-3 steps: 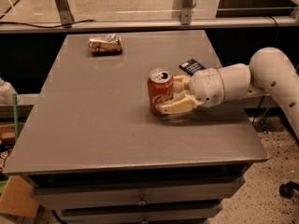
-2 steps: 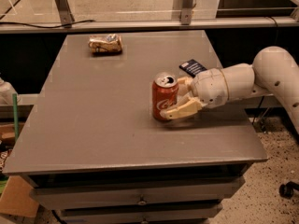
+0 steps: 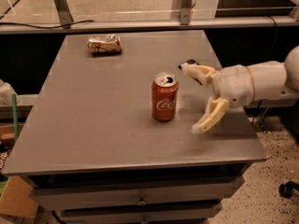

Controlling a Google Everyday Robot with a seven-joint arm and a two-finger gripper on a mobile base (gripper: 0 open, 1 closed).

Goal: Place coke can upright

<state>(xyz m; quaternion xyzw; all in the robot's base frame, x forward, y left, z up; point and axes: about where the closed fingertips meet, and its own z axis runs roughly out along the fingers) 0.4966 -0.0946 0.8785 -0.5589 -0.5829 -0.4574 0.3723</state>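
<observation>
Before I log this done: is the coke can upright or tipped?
Upright: the coke can stands on its base; the open hand is to its right.

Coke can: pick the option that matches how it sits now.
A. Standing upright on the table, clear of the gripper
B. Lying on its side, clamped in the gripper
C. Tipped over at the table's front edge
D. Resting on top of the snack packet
A: the coke can stands upright on the grey table, and the gripper is open just to its right, not touching it.
</observation>
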